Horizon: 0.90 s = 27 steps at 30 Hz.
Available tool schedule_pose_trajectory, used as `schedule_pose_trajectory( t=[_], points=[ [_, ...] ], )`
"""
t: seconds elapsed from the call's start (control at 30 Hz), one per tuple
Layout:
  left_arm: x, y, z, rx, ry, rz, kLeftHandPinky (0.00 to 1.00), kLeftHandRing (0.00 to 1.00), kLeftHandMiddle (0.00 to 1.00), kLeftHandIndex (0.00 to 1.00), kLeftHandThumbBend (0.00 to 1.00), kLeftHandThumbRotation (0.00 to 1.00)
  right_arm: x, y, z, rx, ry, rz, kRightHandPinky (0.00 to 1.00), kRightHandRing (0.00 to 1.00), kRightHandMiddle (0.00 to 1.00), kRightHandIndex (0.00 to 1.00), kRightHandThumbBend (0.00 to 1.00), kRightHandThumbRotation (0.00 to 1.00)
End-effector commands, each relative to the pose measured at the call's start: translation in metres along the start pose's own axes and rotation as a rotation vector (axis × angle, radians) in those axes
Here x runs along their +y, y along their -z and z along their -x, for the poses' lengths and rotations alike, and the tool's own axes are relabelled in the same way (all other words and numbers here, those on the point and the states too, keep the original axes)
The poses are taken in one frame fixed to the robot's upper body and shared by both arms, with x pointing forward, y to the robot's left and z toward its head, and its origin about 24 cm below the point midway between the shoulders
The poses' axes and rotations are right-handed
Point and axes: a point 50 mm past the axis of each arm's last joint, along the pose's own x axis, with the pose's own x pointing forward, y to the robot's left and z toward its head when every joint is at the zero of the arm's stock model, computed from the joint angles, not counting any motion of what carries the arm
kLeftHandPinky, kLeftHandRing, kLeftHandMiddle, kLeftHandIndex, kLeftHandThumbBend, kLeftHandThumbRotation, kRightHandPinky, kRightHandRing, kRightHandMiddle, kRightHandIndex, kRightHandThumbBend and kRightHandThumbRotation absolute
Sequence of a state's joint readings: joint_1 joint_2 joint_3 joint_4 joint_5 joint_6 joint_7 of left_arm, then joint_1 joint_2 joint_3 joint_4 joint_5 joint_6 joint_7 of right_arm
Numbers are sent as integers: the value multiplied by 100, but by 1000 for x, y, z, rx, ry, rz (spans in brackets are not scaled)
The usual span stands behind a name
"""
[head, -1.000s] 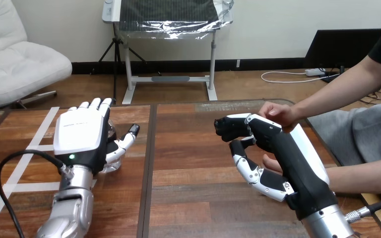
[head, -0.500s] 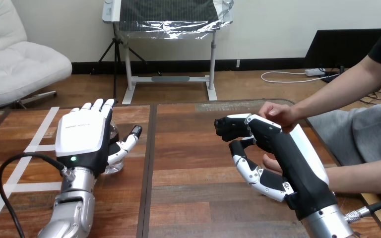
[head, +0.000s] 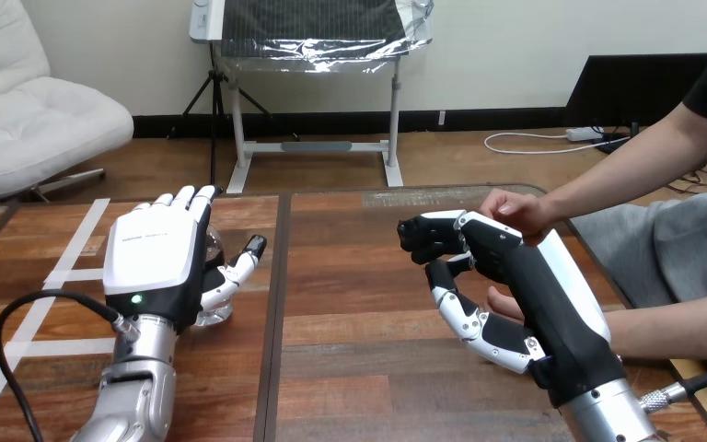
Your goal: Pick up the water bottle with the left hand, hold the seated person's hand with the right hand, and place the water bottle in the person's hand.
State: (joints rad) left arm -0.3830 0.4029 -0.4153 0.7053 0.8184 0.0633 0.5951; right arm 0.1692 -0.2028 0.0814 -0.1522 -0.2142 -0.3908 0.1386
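Left hand [head: 152,262] is held level at about 8 o'clock over the wooden table [head: 359,276]. It is spread wide with straight fingers, its thumb points toward 1 to 2 o'clock, and it holds nothing. The clear water bottle [head: 212,316] stands on the table just beside its palm, toward 3 o'clock, and is mostly hidden. Whether the two touch is unclear. Right hand [head: 515,267] reaches in from 5 o'clock toward 11 o'clock. The person's upper hand [head: 515,210] rests against its far edge, and the person's lower hand [head: 504,302] lies beneath it. Whether the right hand grips either cannot be told.
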Motion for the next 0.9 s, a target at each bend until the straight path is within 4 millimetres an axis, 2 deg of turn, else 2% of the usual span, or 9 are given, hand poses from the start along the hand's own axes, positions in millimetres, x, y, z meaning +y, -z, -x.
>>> schedule_pose_trajectory(
  t=[0.0, 0.87],
  points=[
    [8, 1, -2, -14, -28, -2, 83, 86, 88, 87, 48, 100, -9, -17, -18, -108, 18, 16, 55, 67, 69, 69, 16, 0],
    [11, 2, 7, -27, -59, 11, 81, 85, 87, 86, 50, 100, -9, -17, -19, -111, 21, 30, 55, 68, 69, 68, 16, 0]
  ],
)
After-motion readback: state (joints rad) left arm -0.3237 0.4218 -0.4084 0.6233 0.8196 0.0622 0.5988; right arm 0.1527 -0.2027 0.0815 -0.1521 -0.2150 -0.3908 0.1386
